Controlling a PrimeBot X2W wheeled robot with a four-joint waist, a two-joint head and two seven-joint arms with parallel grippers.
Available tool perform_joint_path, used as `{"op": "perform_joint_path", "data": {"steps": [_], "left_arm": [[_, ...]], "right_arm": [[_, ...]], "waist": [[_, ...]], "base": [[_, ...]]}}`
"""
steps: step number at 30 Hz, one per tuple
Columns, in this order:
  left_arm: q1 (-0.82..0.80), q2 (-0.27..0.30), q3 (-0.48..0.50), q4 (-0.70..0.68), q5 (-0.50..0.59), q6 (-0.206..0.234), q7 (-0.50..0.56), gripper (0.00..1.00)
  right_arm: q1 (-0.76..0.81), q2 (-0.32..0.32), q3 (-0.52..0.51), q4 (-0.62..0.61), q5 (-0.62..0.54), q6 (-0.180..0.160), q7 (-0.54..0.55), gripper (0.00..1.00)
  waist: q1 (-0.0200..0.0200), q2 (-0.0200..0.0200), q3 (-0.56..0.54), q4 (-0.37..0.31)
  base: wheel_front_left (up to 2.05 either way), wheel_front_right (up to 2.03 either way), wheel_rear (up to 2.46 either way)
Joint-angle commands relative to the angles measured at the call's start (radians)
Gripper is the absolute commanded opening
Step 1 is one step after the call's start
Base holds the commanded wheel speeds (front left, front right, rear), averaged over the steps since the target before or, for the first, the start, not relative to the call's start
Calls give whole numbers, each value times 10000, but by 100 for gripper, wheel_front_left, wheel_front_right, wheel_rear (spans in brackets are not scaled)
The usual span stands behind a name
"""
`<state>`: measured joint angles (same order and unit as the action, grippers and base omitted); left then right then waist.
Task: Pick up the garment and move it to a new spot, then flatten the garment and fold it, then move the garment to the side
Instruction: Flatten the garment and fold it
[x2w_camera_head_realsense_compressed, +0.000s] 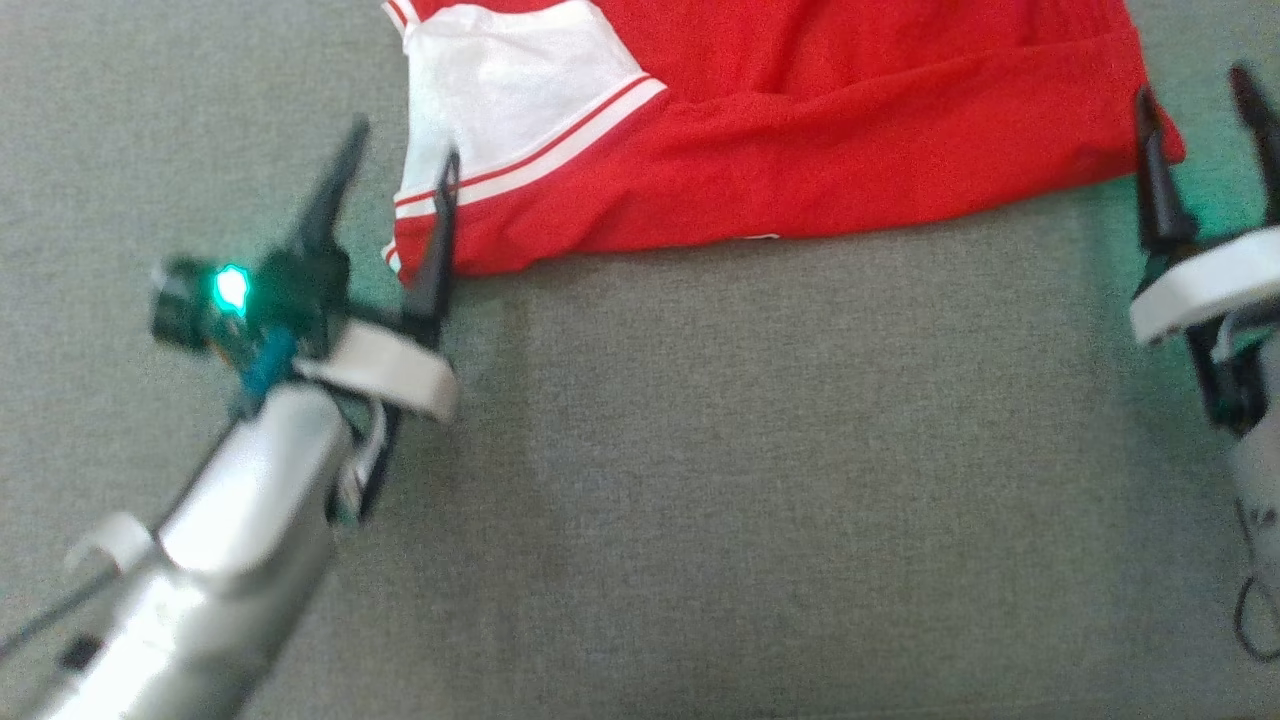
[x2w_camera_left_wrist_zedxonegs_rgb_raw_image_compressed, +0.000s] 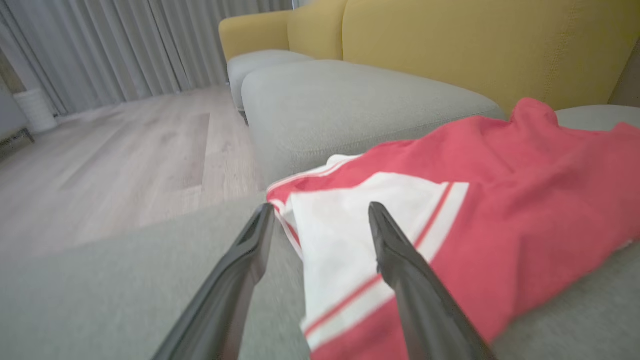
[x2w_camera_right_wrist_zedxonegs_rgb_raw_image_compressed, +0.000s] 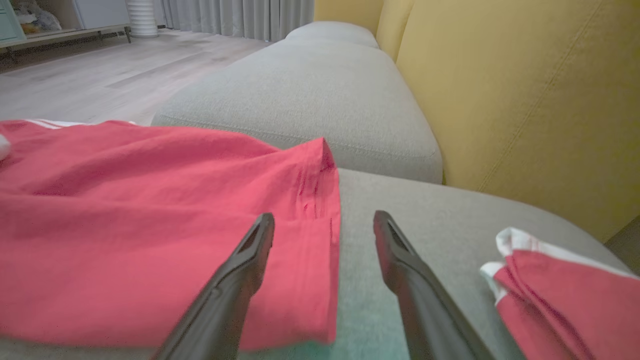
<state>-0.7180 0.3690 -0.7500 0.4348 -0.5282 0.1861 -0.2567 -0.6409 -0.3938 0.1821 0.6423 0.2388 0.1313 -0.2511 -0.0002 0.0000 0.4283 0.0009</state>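
Note:
A red garment (x2w_camera_head_realsense_compressed: 800, 130) with a white sleeve panel and red-and-white stripes lies spread on the grey sofa seat (x2w_camera_head_realsense_compressed: 700, 480), along the head view's top edge. My left gripper (x2w_camera_head_realsense_compressed: 403, 145) is open at its left corner, one finger over the white sleeve (x2w_camera_left_wrist_zedxonegs_rgb_raw_image_compressed: 340, 235) and the other over bare cushion. In the left wrist view the left gripper (x2w_camera_left_wrist_zedxonegs_rgb_raw_image_compressed: 320, 207) straddles that sleeve edge. My right gripper (x2w_camera_head_realsense_compressed: 1193, 85) is open at the garment's right corner. In the right wrist view the right gripper (x2w_camera_right_wrist_zedxonegs_rgb_raw_image_compressed: 324, 216) straddles the red hem (x2w_camera_right_wrist_zedxonegs_rgb_raw_image_compressed: 310, 240). Nothing is gripped.
A yellow backrest (x2w_camera_right_wrist_zedxonegs_rgb_raw_image_compressed: 525, 100) rises behind the seat, and a second grey cushion (x2w_camera_right_wrist_zedxonegs_rgb_raw_image_compressed: 310, 90) adjoins it. A red-and-white fold of cloth (x2w_camera_right_wrist_zedxonegs_rgb_raw_image_compressed: 565, 295) lies right of my right fingers; whether it is the same garment I cannot tell. Wooden floor (x2w_camera_left_wrist_zedxonegs_rgb_raw_image_compressed: 125, 150) and curtains lie beyond.

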Motion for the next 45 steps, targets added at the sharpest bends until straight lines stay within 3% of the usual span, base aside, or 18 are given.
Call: {"op": "perform_joint_path", "data": {"steps": [1,7,15,19,24,25,27,28,32,45], "left_arm": [[246,61,581,-423,-157,37,-49,100],[1510,-627,1022,-203,-574,14,-50,100],[1850,-1201,2006,529,-807,546,-50,100],[2094,-1440,2276,595,-892,534,-50,100],[2309,-1707,2120,1135,-1025,189,119,100],[2295,-1744,2047,1241,-1043,105,203,85],[2229,-1786,1939,1375,-1060,-77,259,5],[2189,-1796,1891,1417,-1062,-188,254,0],[2002,-1780,1808,1423,-981,-516,147,0],[1867,-1417,2239,506,32,-491,-47,0]], "right_arm": [[402,50,-74,-349,-92,-6,-104,100],[776,176,-318,-493,-214,-6,-105,100],[810,168,-358,-514,-355,-6,-106,100],[856,171,-406,-494,-389,-6,-106,100],[917,193,-492,-465,-456,-6,-106,100],[915,198,-503,-447,-470,-6,-106,100],[899,210,-502,-399,-484,-6,-106,100],[891,216,-479,-360,-480,-6,-106,100],[820,264,-303,57,-271,-6,-106,100],[41,345,153,1935,769,-6,-106,100]], "waist": [[2,0,-141,8],[2,0,-239,-49],[2,0,-160,-129],[2,0,-183,-118],[2,0,-208,-59],[2,0,-209,-44],[2,0,-211,-13],[2,0,-215,3],[2,0,-247,71],[2,0,-255,277]], "base": [[0,0,0],[0,0,0],[0,0,0],[0,0,0],[0,0,0],[0,0,0],[0,0,0],[0,0,0],[0,0,0],[0,0,0]]}}
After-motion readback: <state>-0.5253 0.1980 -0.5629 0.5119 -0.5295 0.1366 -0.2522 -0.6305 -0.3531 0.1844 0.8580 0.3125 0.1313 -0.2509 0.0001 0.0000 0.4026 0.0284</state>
